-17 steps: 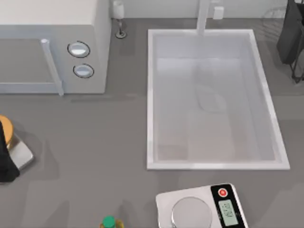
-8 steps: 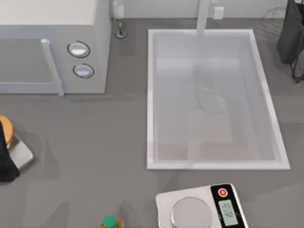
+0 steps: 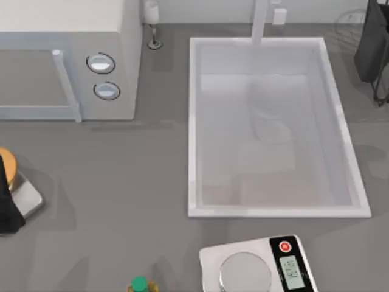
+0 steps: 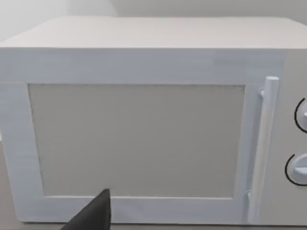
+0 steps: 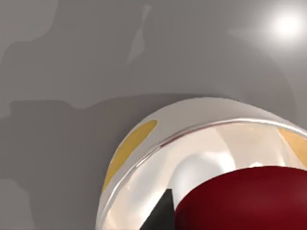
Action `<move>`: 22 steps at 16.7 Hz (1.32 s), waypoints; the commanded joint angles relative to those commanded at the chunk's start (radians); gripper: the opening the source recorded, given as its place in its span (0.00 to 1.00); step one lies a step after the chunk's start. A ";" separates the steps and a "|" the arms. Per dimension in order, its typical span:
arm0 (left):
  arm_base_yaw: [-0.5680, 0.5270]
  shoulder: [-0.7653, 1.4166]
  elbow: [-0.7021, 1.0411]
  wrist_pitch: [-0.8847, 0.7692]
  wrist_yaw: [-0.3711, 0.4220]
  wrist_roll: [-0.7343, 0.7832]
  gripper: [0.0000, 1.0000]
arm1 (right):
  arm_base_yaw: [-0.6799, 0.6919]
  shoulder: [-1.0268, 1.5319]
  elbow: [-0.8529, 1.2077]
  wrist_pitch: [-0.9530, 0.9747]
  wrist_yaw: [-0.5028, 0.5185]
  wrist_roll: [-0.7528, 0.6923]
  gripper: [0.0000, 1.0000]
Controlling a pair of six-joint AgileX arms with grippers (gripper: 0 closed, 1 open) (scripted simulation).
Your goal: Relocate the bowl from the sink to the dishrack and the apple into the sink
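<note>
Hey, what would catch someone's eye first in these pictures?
Probably the big white sink filling the top view's right half, its basin bare. Next, the white microwave at far left, then the silver scale with its red button at the near edge.

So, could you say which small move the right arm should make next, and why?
Probably lower the right gripper toward the grey counter: it hangs there with a glossy rounded vessel beneath, and the large white rectangular sink lies bare.
</note>
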 joint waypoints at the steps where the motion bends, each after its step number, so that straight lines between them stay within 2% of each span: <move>1: 0.000 0.000 0.000 0.000 0.000 0.000 1.00 | 0.031 -0.001 -0.020 0.063 0.022 0.009 0.00; 5: 0.000 0.000 0.000 0.000 0.000 0.000 1.00 | 0.189 -0.010 -0.126 0.407 0.132 0.054 0.00; 16: 0.000 0.000 0.000 0.000 0.000 0.000 1.00 | 0.717 -0.109 -0.525 1.542 0.488 0.216 0.00; 19: 0.000 0.000 0.000 0.000 0.000 0.000 1.00 | 0.825 -0.141 -0.616 1.755 0.559 0.251 0.00; 22: 0.000 0.000 0.000 0.000 0.000 0.000 1.00 | 0.894 -0.164 -0.676 1.877 0.604 0.274 0.00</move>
